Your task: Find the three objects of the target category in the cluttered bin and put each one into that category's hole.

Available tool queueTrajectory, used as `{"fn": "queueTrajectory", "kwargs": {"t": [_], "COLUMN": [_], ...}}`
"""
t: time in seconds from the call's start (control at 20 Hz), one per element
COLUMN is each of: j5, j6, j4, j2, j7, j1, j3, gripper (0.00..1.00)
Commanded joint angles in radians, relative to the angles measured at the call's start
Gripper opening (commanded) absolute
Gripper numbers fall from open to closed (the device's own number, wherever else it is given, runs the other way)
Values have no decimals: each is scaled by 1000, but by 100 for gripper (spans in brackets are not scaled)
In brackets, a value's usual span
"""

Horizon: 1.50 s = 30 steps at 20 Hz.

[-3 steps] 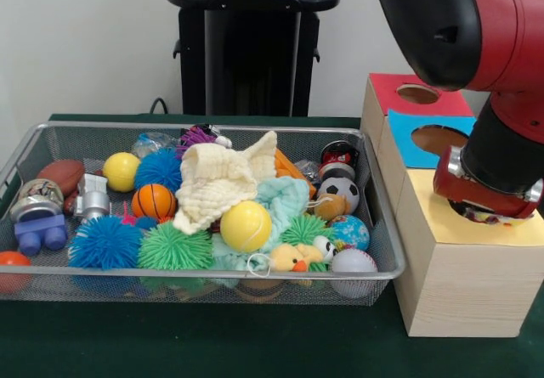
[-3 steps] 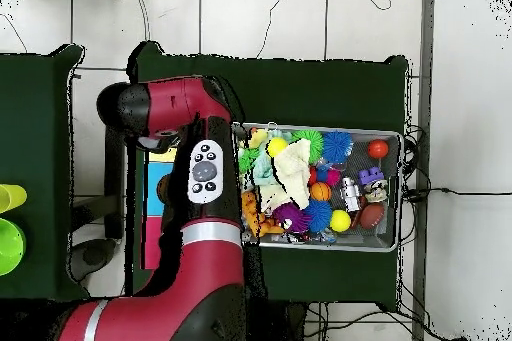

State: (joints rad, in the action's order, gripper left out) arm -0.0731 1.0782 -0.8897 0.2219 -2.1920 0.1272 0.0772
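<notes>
1. The wire bin [image 1: 387, 225] sits on the green table [image 1: 255, 344], packed with toys: yellow ball [image 1: 245, 226], small basketball [image 1: 154, 200], soccer ball [image 1: 337, 194], spiky blue ball [image 1: 104, 242], spiky green ball [image 1: 174, 247], and a cream cloth [image 1: 223, 183] draped over the middle. The cloth hides part of the pile, so a search would mean digging under it.
2. Just beside the bin stands the row of sorting boxes: red-topped box [image 1: 416, 93], blue-topped box [image 1: 433, 136] and yellow-topped box [image 1: 476, 259], each with a hole on top. Being so close to the bin, they make for short carries.
3. Target category is not evident; candidates appear to remain in the bin, possibly the balls.
4. The arm [image 1: 476, 30] comes down over the yellow-topped box, wrist end low at that box's hole [image 1: 489, 217]. The pose reads as a drop or release position, in my judgement.
5. The gripper is hidden behind the wrist housing; it is closed, but cannot tell whether it is carrying anything. Something speckled shows at the hole's rim, unclear what.
6. In the overhead view, the arm [image 2: 190, 157] covers the boxes, leaving most of the bin [image 2: 395, 197] unobstructed.
</notes>
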Motion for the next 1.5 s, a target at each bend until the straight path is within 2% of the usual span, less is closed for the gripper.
{"fn": "queueTrajectory", "kwargs": {"t": [0.05, 0.4, 0.45, 0.7, 0.85, 1.1, 1.15, 1.5], "j5": [-89, -93, -94, -92, -83, -81, -82, -88], "j6": [-177, -173, -176, -113, -74, -31, -29, -9], "j4": [-82, -28, -43, -33, -30, 20, 22, 37], "j2": [-29, -9, 5, 18, 12, -12, -13, -17], "j7": [116, 108, 107, 131, 113, 121, 122, 118], "j1": [-23, -41, -44, -50, -49, -57, -57, -53], "j3": [-77, -83, -81, -83, -78, -82, -83, -79], "gripper": [0, 0, 0, 0, 0, 0, 100, 100]}}
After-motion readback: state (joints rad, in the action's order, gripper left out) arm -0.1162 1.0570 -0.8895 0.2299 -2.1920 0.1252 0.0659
